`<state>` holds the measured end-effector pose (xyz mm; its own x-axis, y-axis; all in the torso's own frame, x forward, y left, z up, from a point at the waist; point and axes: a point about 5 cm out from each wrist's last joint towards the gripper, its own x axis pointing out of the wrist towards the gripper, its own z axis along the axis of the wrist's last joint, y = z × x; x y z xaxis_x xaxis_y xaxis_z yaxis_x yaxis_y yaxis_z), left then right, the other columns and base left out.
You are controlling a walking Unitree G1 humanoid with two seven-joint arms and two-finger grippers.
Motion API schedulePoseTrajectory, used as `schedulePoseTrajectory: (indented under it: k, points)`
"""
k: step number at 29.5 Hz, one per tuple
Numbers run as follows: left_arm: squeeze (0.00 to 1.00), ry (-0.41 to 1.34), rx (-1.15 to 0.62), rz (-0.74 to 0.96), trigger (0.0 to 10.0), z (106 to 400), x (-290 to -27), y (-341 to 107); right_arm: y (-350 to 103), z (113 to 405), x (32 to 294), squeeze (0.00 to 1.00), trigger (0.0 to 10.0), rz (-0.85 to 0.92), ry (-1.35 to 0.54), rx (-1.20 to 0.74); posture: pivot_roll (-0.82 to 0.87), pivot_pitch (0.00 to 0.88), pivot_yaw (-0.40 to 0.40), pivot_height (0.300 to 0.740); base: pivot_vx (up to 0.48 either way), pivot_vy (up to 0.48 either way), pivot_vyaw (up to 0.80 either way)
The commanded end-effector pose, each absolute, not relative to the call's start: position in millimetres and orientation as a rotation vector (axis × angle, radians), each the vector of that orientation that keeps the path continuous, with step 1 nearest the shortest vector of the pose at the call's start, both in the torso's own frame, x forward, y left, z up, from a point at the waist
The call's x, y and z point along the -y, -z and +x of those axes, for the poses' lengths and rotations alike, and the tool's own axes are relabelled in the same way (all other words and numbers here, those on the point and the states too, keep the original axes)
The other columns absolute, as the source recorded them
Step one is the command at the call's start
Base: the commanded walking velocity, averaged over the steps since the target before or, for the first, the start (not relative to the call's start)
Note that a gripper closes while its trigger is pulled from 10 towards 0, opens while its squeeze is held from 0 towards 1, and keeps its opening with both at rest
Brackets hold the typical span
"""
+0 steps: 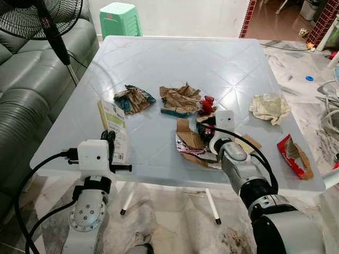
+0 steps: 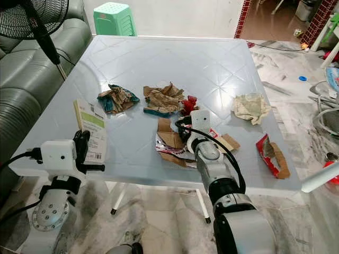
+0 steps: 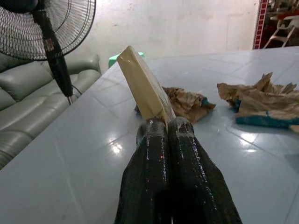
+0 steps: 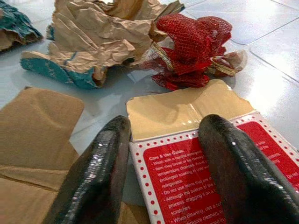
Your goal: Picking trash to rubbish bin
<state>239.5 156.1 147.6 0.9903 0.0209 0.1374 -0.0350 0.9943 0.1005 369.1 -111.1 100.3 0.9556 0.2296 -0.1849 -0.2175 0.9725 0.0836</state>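
Observation:
My left gripper [image 1: 110, 136] is shut on a flat green-and-white carton [image 1: 114, 128], held upright at the white table's front left edge; in the left wrist view its fingertips [image 3: 159, 125] pinch the carton [image 3: 142, 84]. My right gripper [image 4: 163, 135] is open low over a red-and-white box [image 4: 196, 172], one finger on each side of its left edge. On the table it sits [image 1: 204, 127] by flattened cardboard [image 1: 189, 138]. Just beyond lie a red mesh wad [image 4: 191, 42] and crumpled brown paper [image 1: 180, 99]. More crumpled brown-teal paper [image 1: 133, 98] lies to the left.
A crumpled pale paper [image 1: 270, 107] and a torn red box [image 1: 294, 156] lie on the right side of the table [image 1: 175, 58]. A standing fan [image 1: 42, 16] and grey sofa [image 1: 26, 79] are on the left, a green stool [image 1: 121, 18] behind.

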Motion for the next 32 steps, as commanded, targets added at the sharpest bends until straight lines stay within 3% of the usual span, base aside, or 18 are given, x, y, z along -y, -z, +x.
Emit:
schedulePoseTrajectory:
  k: [1, 12, 23, 32]
  points:
    - [0.0, -0.021, 0.117, 0.104, 0.0, 241, -155, -144, -95, 367, 108, 0.0, 0.0, 0.084, -0.241, -0.231, 0.03, 0.106, -0.008, 0.74, 0.0, 0.0, 0.0]
    - [0.0, -0.015, 0.122, 0.097, 0.0, 244, -155, -144, -105, 371, 106, 0.0, 0.0, 0.151, -0.262, -0.197, 0.02, 0.101, -0.004, 0.74, 0.0, 0.0, 0.0]
    - [0.0, -0.019, 0.126, 0.093, 0.0, 246, -155, -145, -160, 374, 69, 0.0, 0.0, 0.314, -0.475, 0.001, 0.02, 0.097, -0.006, 0.74, 0.0, 0.0, 0.0]
    - [0.0, -0.019, 0.126, 0.086, 0.0, 246, -153, -144, -196, 368, 56, 0.0, 0.0, 0.384, -0.56, 0.1, 0.01, 0.1, -0.008, 0.74, 0.0, 0.0, 0.0]
